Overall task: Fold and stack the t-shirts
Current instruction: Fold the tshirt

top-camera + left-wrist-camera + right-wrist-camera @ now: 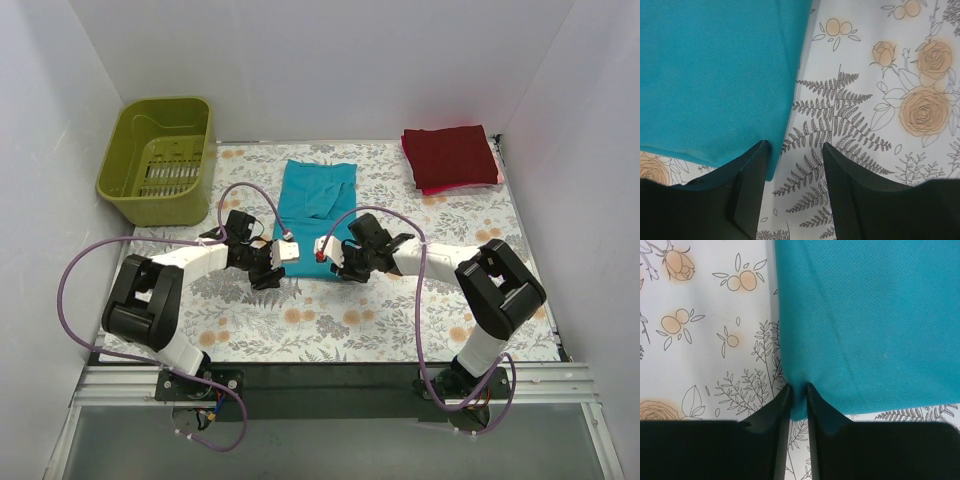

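The teal t-shirt [315,195] lies partly folded at the table's centre. It also shows in the left wrist view [715,75] and the right wrist view [865,315]. My left gripper [275,256] is open at the shirt's near left corner. In its wrist view [794,155] one finger [747,185] lies over the cloth's corner and the gap is over the tablecloth. My right gripper [340,256] is shut, pinching the shirt's near right corner [799,390]. A folded dark red shirt [450,155] lies on a pink one [462,186] at the back right.
An olive-green plastic basket [160,160] stands at the back left. The floral tablecloth [330,320] covers the table. White walls close in the back and both sides. Purple cables [75,270] loop beside each arm.
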